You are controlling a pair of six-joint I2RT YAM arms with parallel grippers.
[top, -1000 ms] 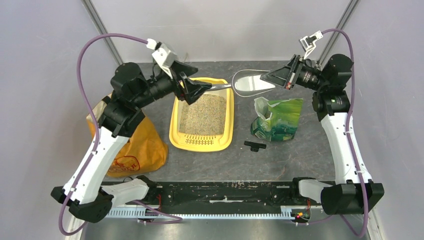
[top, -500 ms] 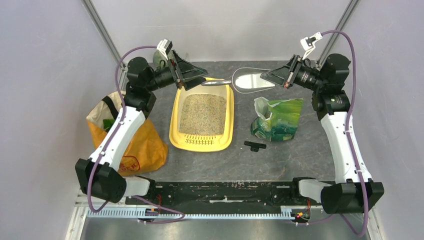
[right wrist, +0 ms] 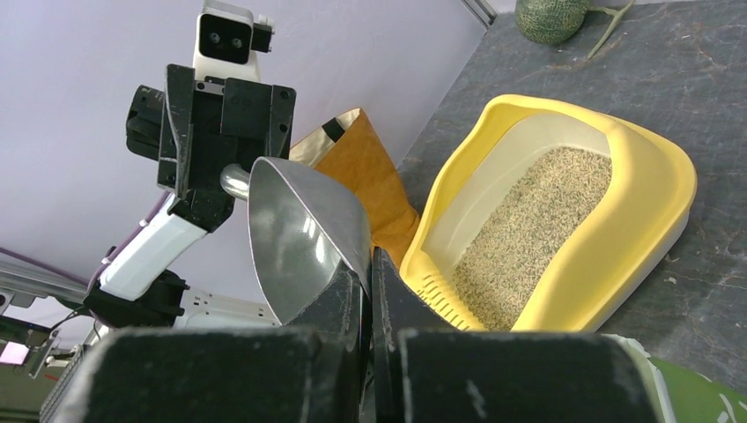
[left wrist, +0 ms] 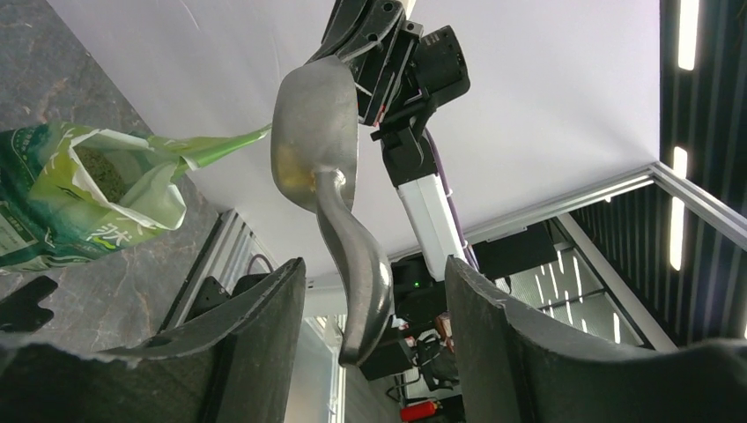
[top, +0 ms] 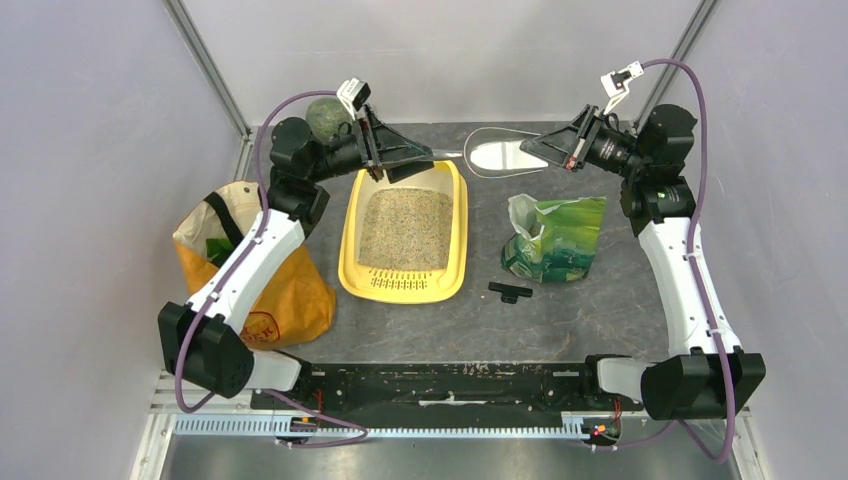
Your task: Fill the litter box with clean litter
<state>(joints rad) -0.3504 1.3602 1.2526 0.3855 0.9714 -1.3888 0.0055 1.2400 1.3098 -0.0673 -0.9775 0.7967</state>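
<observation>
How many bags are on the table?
2. An orange bag sits at the left edge, partly hidden by the left arm. An open green bag stands right of the litter box. No other bag shows, though the arms could hide one.

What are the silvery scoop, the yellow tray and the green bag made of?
The scoop looks like polished metal: grey, mirror-bright, catching reflections. The yellow tray looks like moulded plastic, smooth with a soft sheen: even colour, rounded one-piece rim. The green bag seems thin glossy film, plastic or foil-lined, hard to tell: it creases sharply and glints.
</observation>
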